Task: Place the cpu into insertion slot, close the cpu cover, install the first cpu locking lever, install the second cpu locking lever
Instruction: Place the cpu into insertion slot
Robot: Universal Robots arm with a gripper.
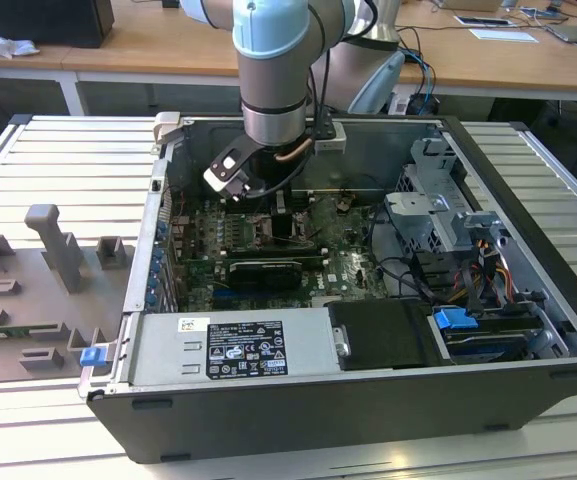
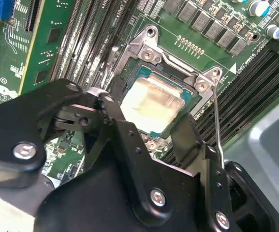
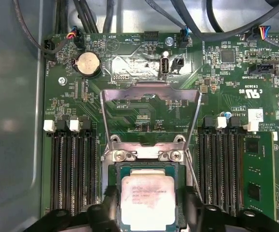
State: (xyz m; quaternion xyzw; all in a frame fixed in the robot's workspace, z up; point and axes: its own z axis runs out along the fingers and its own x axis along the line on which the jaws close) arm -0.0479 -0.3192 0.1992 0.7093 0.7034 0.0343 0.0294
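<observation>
The cpu (image 3: 148, 193), a pale silvery square chip, lies flat in the insertion slot (image 3: 111, 155) on the green board. My gripper (image 3: 149, 209) hangs right over it, one black finger (image 3: 109, 205) beyond each of two opposite edges, open above the cpu (image 2: 151, 104). In the second wrist view the gripper (image 2: 146, 118) straddles the chip inside the socket's metal rim (image 2: 149, 48). The cpu cover (image 3: 150, 90), a thin silvery frame, stands swung open on its hinge beyond the socket. A thin wire locking lever (image 2: 215, 121) stands raised beside the socket. In the exterior view the arm (image 1: 273, 90) reaches down into the computer case.
Long black memory slots (image 3: 74, 169) run along both sides of the socket. A long black card (image 1: 265, 270) lies across the board, with a power supply (image 1: 233, 345) in front and a drive cage (image 1: 438, 215) at the exterior view's right. Case walls (image 1: 158, 200) surround the board.
</observation>
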